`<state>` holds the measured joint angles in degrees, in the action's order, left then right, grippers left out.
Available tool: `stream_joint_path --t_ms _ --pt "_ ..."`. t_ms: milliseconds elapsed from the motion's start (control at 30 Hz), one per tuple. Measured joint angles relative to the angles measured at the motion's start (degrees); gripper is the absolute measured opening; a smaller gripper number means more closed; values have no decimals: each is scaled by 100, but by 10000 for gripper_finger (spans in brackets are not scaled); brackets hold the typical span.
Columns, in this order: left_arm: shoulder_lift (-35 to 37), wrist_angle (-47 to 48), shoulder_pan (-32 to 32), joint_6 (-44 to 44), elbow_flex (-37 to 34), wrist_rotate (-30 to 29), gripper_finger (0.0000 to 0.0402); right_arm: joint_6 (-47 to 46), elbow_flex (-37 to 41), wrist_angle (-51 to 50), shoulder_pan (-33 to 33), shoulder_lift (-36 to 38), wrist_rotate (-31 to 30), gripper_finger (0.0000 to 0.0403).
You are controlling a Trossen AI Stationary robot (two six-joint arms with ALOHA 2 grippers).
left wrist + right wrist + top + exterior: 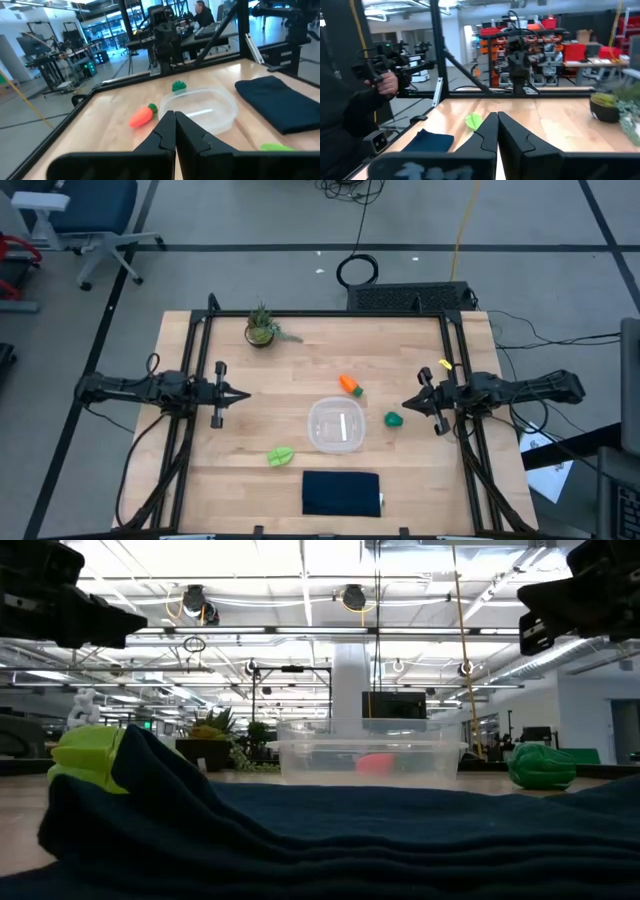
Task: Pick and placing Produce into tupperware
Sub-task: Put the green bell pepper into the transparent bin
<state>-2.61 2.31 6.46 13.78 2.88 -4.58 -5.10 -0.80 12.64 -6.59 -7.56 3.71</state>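
Clear rounded-square tupperware (336, 425) empty at centre of wooden counter (300, 360). Orange carrot (350, 385) with green tip just beyond it; dark green lump (394, 419) just right; chunky light-green piece (280, 456) front left, near navy pad (341, 492). Left claw (243, 394) and right claw (408, 404) pinched closed, holding nothing, above counter sides. In low view, pad folds partly hide light-green piece; carrot blurred behind tupperware.
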Motion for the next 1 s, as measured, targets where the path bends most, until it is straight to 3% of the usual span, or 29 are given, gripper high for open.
stream_joint_path --t_ms 267,600,1000 --pt "1 281 246 141 276 -441 1 -175 0 321 -429 -150 -107 0" --pt "2 485 531 203 290 -651 0 -128 -2 -83 -1318 -152 -1103 0" --pt "1 479 529 -41 290 -596 1 -63 -2 -85 -1379 -152 -1290 0"
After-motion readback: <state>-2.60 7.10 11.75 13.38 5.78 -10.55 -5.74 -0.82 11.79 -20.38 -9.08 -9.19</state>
